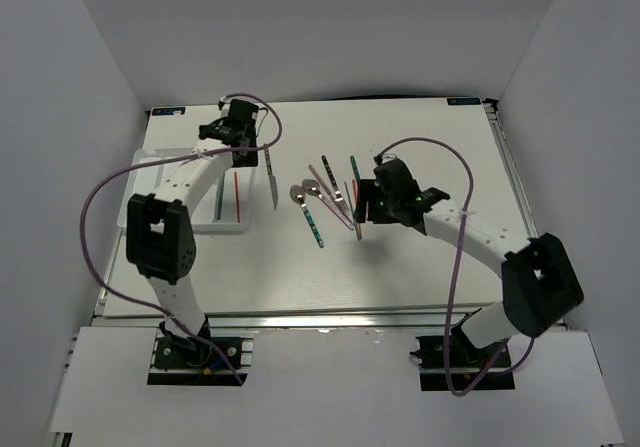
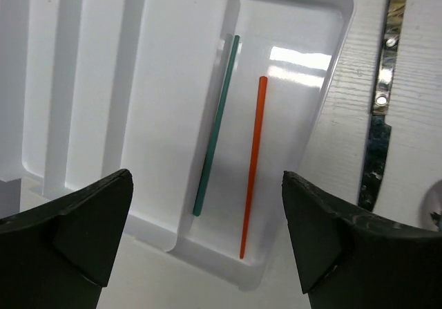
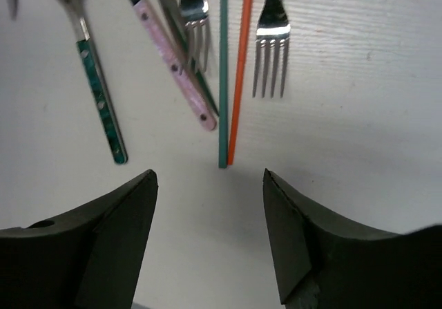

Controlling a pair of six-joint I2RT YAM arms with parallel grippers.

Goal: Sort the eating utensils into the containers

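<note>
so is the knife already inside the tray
No, the knife lies on the table, just outside the right rim of the white tray.

Overhead view covers whole table (image 1: 400,277), left wrist close over tray (image 2: 173,81), right wrist close over cutlery (image 3: 176,70), both seen overhead

Colour rundown: lots of white, a few bright sticks

The tray (image 2: 173,19) is plain glossy white, and in it there's a teal-green chopstick (image 2: 217,126) and an orange-red chopstick (image 2: 253,167). The table (image 3: 359,115) is white too, with a faint wood-grain pattern. On it are a loose teal stick (image 3: 223,67) and a loose orange-red stick (image 3: 239,67). The spoon (image 3: 93,74) is silver with a marbled teal handle, the pink handle (image 3: 175,67) has little dark dots along it, and the fork (image 3: 271,39) is shiny silver.
</note>
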